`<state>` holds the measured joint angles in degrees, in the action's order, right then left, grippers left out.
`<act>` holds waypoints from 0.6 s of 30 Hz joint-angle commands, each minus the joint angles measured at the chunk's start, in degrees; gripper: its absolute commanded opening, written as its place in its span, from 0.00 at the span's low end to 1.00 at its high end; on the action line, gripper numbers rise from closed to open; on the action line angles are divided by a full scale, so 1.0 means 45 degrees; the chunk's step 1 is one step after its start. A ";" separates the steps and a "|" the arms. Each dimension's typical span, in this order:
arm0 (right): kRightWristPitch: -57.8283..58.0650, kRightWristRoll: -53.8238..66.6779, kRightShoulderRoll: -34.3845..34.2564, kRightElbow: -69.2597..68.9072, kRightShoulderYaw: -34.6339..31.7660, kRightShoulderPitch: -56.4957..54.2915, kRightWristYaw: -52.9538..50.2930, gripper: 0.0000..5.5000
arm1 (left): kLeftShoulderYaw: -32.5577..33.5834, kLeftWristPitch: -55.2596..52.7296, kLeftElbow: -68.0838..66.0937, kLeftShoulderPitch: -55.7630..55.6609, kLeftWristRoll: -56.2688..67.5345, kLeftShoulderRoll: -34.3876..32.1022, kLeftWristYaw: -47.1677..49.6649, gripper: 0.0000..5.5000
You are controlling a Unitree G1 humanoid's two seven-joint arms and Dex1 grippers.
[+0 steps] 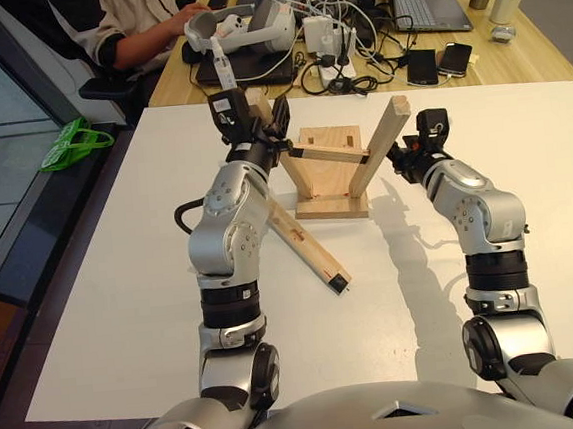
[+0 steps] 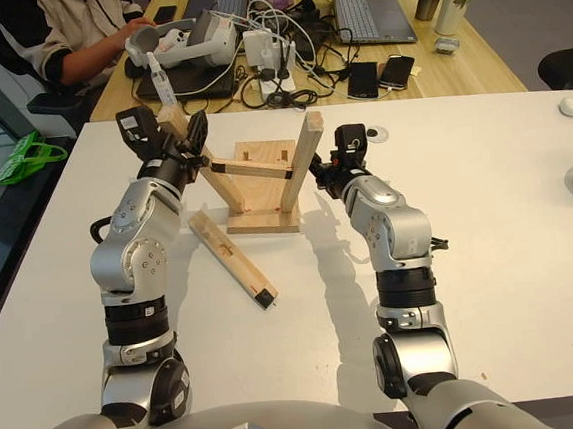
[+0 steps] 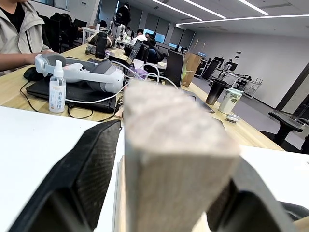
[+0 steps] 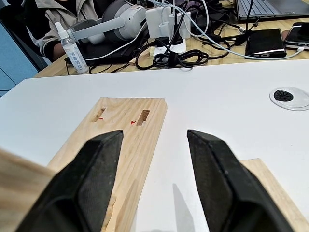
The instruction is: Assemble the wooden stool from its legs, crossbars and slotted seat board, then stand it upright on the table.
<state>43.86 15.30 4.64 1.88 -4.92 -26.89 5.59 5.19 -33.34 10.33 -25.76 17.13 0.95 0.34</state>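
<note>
1. At the top end of the stool's left leg, my left gripper is partly open around the wood. In the left wrist view the square end grain sits loosely between its black fingers.
2. The half-built stool lies toward the far middle of the white desk. The slotted seat board is flat on the surface.
3. The left leg and the right leg rise from the seat board and lean outward, away from each other.
4. One crossbar spans between the two legs, about halfway up them.
5. In the right wrist view, two slots show open at the far end of the seat board.
6. My right gripper sits just beside the upper part of the right leg, on its outer side. It is released, with its fingers partly open and nothing between them.
7. My left arm is bent at the elbow, and the forearm runs forward and up over the desk, so the wrist is raised above the seat board.
8. My right arm is bent too, and its forearm angles forward and inward toward the stool.
9. A loose leg lies diagonally on the desk, nearer to me than the seat board and partly under my left forearm.
10. A round cable grommet is set in the desk beyond my right gripper.
11. A wooden desk behind carries a headset, a spray bottle, laptops, phones and tangled cables.
</note>
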 commanded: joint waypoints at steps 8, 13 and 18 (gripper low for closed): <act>-0.0038 -0.0078 0.0159 -0.0063 -0.0161 -0.0070 -0.0054 0.46 | -0.0677 -0.2034 0.2882 0.0829 -0.0030 0.0037 0.0617 0.42; -0.0022 -0.0085 0.0157 -0.0068 -0.0140 -0.0107 -0.0060 0.46 | -0.0575 -0.2317 0.2944 0.1087 -0.0125 0.0269 0.0937 0.29; -0.0029 -0.0096 0.0091 -0.0083 -0.0100 -0.0100 -0.0099 0.46 | -0.0403 -0.2304 0.2576 0.0910 -0.0247 0.0171 0.0924 0.19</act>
<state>43.80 15.25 5.02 1.91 -5.30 -26.89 5.50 3.32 -43.10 23.29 -21.12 16.28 1.99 4.35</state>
